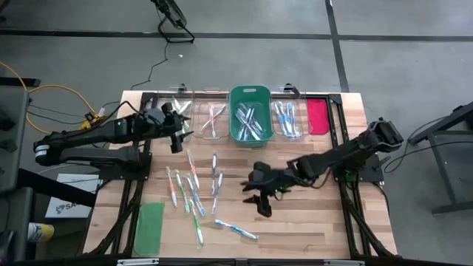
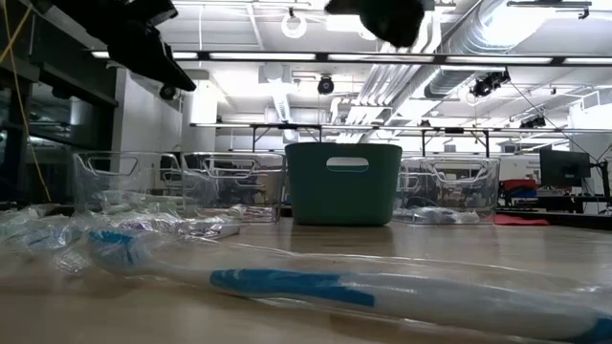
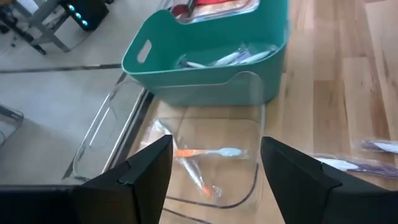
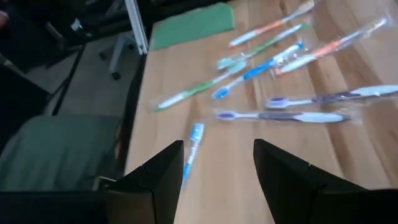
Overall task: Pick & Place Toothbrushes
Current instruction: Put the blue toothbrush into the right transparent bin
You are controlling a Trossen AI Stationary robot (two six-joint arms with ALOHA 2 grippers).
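Right gripper (image 4: 214, 180) open, empty, above scattered toothbrushes (image 4: 283, 115) on the table (image 4: 249, 205); green lid (image 4: 191, 26) beyond

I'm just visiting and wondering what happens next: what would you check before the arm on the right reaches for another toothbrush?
1. Right gripper fingers open and holding nothing: ok.
2. Loose toothbrushes left on the table: ok, many.
3. A brush close ahead, the blue toothbrush: ok, lying apart from the others.
4. Room in the teal bin: ok, only partly filled.
5. Left gripper out of the way: ok, open above the clear bin at the back.
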